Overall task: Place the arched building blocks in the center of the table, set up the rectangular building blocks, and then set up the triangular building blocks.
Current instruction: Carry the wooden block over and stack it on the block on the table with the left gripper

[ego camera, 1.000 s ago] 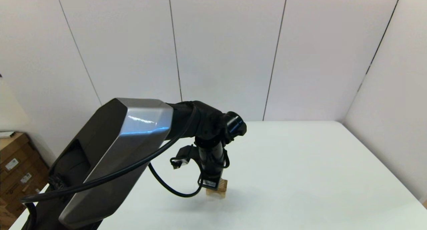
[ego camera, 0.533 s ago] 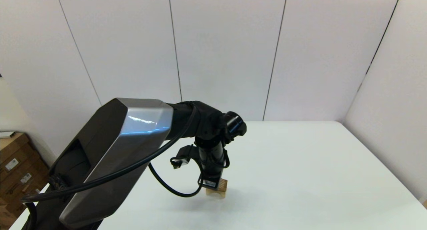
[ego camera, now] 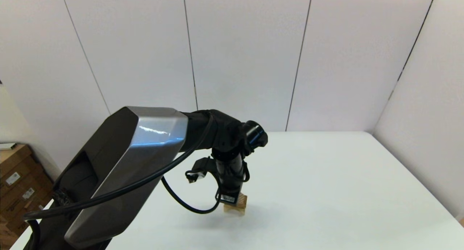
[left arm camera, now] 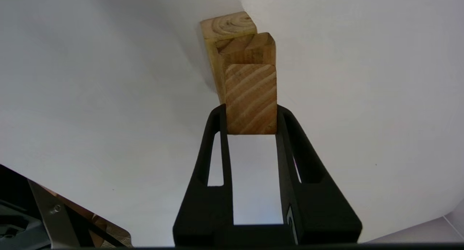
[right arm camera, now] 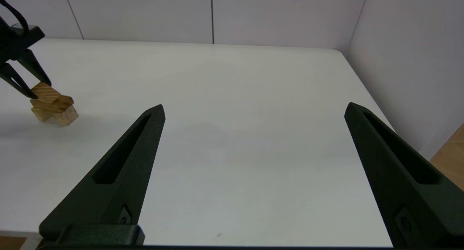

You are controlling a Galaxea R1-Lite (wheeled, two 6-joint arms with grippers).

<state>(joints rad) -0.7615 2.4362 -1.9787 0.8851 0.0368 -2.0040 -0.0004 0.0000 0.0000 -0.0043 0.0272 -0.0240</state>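
Note:
My left gripper [left arm camera: 251, 110] points down at the middle of the table [ego camera: 326, 177], shut on the triangular block [left arm camera: 251, 98], a small wedge with striped grain. Under the wedge lies the rectangular block [left arm camera: 246, 49], and under that the arched block [left arm camera: 226, 25]. In the right wrist view the three form a small stack: triangular block [right arm camera: 46, 91] on top between the left gripper's fingers [right arm camera: 21, 85], rectangular block [right arm camera: 54, 103] in the middle, arched block [right arm camera: 61, 116] below. The head view shows only the stack's lower part [ego camera: 237, 207] beneath the left wrist. My right gripper [right arm camera: 253, 108] hovers open and empty, far to the stack's right.
Cardboard boxes [ego camera: 18, 184] stand off the table's left side. White wall panels close in behind and along the right edge [right arm camera: 362, 83]. The left arm's cable [ego camera: 181, 203] loops down beside the stack.

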